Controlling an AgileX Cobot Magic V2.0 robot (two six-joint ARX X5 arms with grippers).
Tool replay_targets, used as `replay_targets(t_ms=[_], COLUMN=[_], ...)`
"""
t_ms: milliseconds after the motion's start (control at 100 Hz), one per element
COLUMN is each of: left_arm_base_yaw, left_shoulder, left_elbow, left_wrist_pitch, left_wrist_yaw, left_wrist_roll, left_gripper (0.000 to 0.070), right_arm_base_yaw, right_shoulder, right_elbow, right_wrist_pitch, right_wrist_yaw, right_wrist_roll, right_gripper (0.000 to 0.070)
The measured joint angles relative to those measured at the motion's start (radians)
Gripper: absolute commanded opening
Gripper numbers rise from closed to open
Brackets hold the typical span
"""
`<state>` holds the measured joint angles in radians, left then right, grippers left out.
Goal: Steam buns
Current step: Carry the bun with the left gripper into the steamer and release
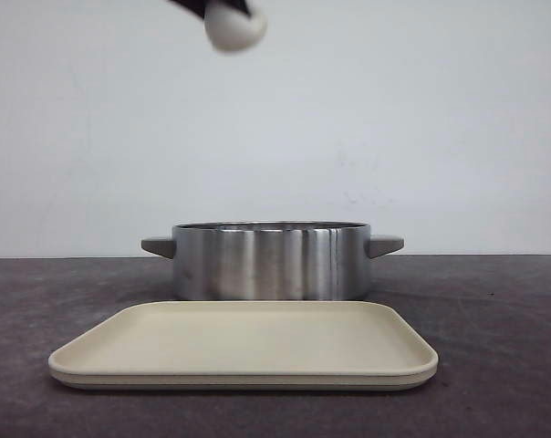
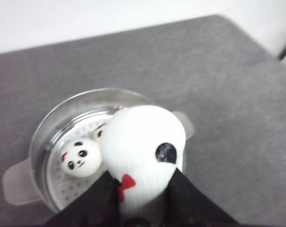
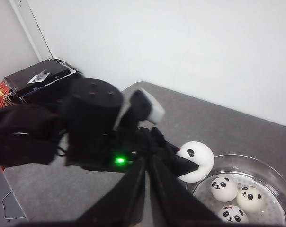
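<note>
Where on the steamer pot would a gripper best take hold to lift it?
By a side handle, or its twin; both stick out flat from the rim of the steamer pot. Come in from the side, jaws above and below. The round steel wall looks too wide and slick.

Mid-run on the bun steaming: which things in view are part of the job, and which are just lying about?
Part of the job:
- held bun, in the left gripper
- three buns already in the steamer pot
- beige tray, now bare

Lying about:
- black box beyond the table's edge
- right gripper, shut, holding nothing
</note>
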<state>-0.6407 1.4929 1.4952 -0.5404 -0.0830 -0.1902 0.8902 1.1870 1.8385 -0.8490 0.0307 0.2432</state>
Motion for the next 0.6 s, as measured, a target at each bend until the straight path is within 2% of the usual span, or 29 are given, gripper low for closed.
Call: replay_targets(t_ms=[500,600], left_arm_base_yaw=[0.090,0.096], left_shoulder=[0.341,0.391], left_elbow=[0.005,0.005], left_wrist_pitch=[0.037,0.034], left_wrist_yaw=[0.003,0.004], left_wrist_roll=[0.008,0.008], left_gripper=[0.0010,0.0011], right_arm_base_yaw=[0.000,0.000], right_shoulder=[0.000,0.000], right_elbow=[0.000,0.000], right_wrist_pitch=[-0.037,-0.056], right_wrist_yaw=[0.001,0.024], right_wrist_roll=[0.000,0.000], right_gripper=[0.0012,0.0012])
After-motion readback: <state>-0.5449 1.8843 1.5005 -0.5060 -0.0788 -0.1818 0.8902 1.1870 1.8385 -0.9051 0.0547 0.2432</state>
